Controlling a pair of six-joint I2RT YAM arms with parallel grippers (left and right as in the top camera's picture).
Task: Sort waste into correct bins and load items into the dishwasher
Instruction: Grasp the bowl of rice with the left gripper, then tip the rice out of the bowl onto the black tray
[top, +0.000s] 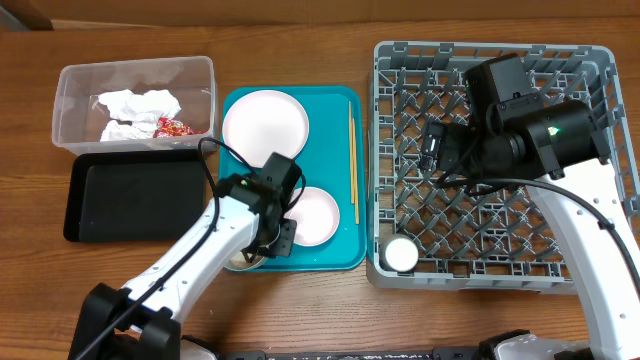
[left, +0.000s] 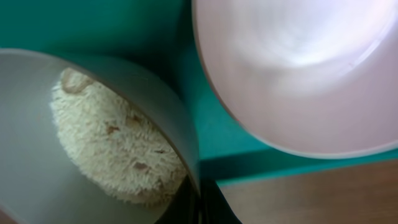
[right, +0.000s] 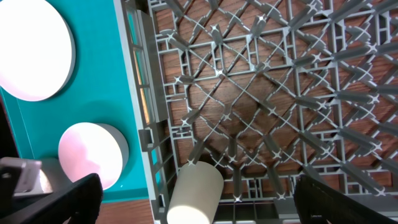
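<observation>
1. Dish rack (top: 480, 275), overhead: sits on the right of the desk (top: 330, 310), with a cup (top: 402, 254) in its near-left corner. Left fingers (top: 284, 238) are at the rice bowl (top: 243, 262) on the teal tray (top: 335, 130).
2. Left wrist: rice (left: 112, 149) lies in the bowl; cannot tell the finger state.
3. Right wrist: right fingers (right: 68, 202) are wide apart over the rack, holding nothing.

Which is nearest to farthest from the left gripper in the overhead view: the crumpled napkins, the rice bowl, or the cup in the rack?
1. Rice bowl, right at the left gripper, on the teal tray near edge.
2. Cup, off to its right, in the dish rack near-left corner.
3. Napkins, farthest, back-left in the clear tub.
</observation>
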